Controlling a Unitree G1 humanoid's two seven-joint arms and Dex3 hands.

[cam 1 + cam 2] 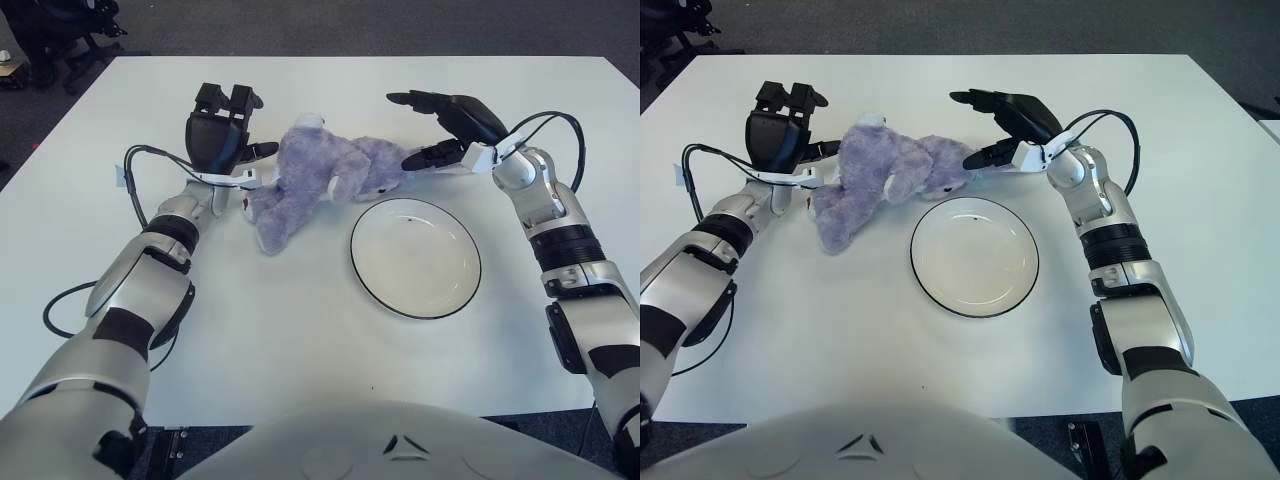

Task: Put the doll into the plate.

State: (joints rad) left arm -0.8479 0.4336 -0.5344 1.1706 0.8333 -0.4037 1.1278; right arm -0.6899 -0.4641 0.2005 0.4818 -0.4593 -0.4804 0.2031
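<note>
A purple plush doll [325, 180] lies on its side on the white table [300, 330], just left of and behind a white plate [416, 257] with a dark rim. My right hand [440, 125] hovers with spread fingers over the doll's right end, one finger low by its leg, nothing grasped. My left hand [220, 135] stands upright, fingers partly curled, touching or nearly touching the doll's left side. The plate holds nothing.
Black cables [135, 185] loop along my left forearm and another cable [560, 135] arcs over my right wrist. Office chair legs [60, 30] stand on the dark floor beyond the table's far left corner.
</note>
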